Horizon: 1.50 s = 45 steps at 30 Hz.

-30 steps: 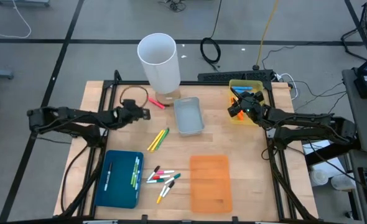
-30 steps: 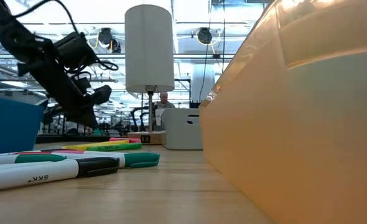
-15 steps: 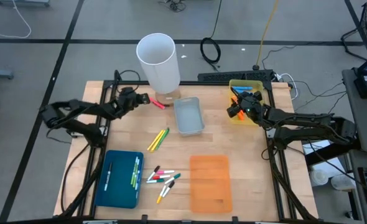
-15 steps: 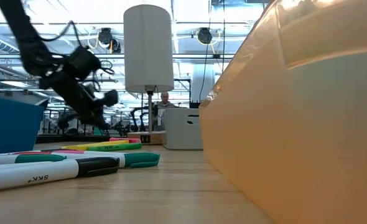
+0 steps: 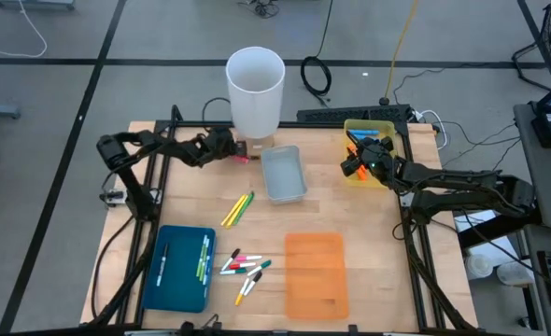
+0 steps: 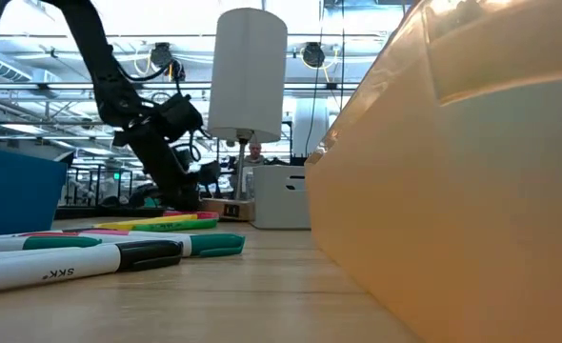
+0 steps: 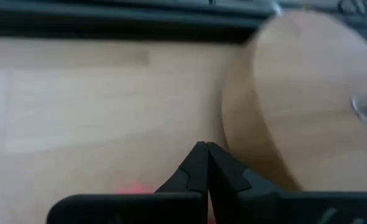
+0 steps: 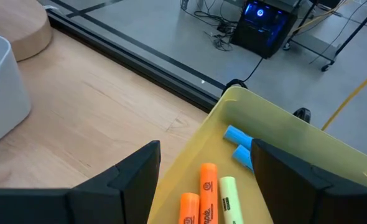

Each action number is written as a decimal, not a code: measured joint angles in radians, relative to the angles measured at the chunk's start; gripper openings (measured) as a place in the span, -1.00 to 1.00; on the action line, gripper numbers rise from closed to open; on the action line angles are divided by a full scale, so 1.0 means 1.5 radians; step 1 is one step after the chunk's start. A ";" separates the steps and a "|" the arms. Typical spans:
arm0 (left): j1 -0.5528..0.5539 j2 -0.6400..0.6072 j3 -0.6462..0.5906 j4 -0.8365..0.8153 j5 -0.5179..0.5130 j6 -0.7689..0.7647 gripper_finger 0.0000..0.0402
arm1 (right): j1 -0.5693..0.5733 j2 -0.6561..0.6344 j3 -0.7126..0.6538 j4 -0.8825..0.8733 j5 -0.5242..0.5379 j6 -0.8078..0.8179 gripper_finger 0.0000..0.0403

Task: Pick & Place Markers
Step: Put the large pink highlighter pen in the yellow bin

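Note:
My left gripper (image 5: 225, 147) (image 7: 206, 152) is shut and low over the table, right beside the round wooden base (image 7: 295, 106) of the tall white cylinder (image 5: 255, 86). A pink marker (image 5: 242, 158) lies flat by that base. A yellow and a green marker (image 5: 238, 207) lie mid-table, and several white-bodied markers (image 5: 246, 268) lie near the front. My right gripper (image 5: 361, 161) (image 8: 202, 171) is open over the yellow tray (image 8: 277, 124), which holds orange, yellow-green and blue markers (image 8: 207, 186). My left gripper's shut fingertips (image 7: 196, 155) point slantwise down at the rim of the wooden base (image 7: 233, 134), coming from the table's left. I cannot tell whether they touch it.
A grey tray (image 5: 283, 174) sits mid-table and an orange tray (image 5: 316, 273) at the near right. A blue tray (image 5: 177, 269) at the near left has markers in it. A dark frame rail (image 5: 350, 115) and cables run along the far edge.
My left gripper has moved toward the table's right and far edge, up to the cylinder's wooden base. The white cylinder's top has shifted to the right. My right arm has kept still.

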 joint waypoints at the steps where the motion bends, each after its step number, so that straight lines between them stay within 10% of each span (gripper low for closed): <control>1: -0.004 0.000 0.002 -0.011 0.010 0.003 -1.00 | 0.000 0.000 0.000 0.000 0.000 0.000 0.18; 13: -0.075 -0.066 0.000 -0.160 0.062 0.031 -0.99 | 0.000 0.000 0.000 0.002 -0.001 -0.002 0.18; 25: -0.272 -0.408 0.001 -0.505 0.028 0.117 -0.94 | 0.000 0.000 0.000 0.002 -0.001 -0.002 0.18; 33: -0.387 -0.424 0.001 -0.510 0.079 0.124 -0.32 | 0.000 0.000 0.000 0.015 -0.003 0.002 0.18; 45: -0.369 -0.286 0.001 -0.489 0.092 0.231 0.40 | 0.001 0.000 0.000 0.026 -0.036 0.002 0.18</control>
